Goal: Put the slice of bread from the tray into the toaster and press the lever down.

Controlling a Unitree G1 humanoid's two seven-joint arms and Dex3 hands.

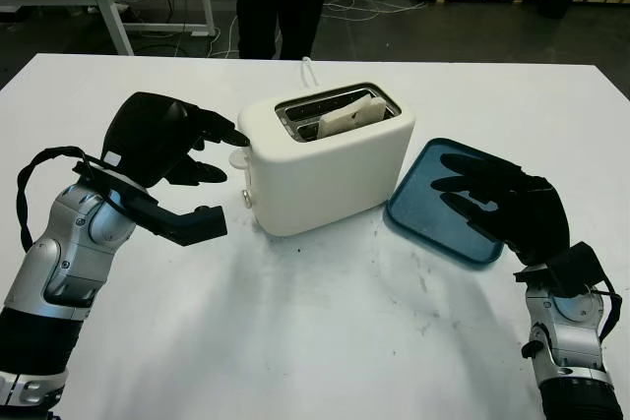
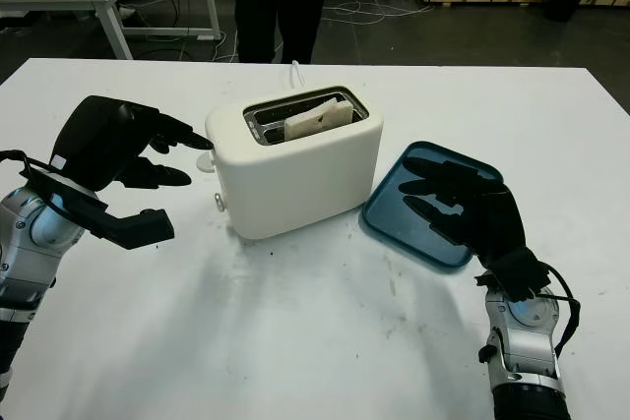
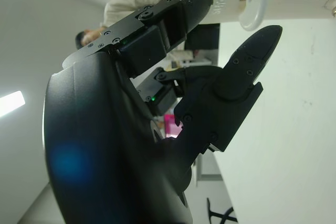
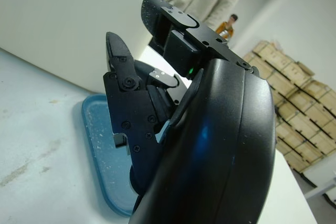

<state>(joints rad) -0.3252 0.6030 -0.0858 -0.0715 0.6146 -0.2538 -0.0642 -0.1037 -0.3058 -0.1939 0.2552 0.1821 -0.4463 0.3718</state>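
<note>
Beside the toaster [image 1: 330, 159], left robot hand [image 1: 172, 145] fingertip is just above its lever [image 1: 239, 156], holding nothing.

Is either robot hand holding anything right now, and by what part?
Nothing is held. The left robot hand is at the toaster's lever, a fingertip just above it. The right robot hand is open over the tray. The bread is already in the slot.

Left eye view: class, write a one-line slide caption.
Bread slice sits in the toaster; left hand reaches for its lever, right hand open over the tray.
</note>
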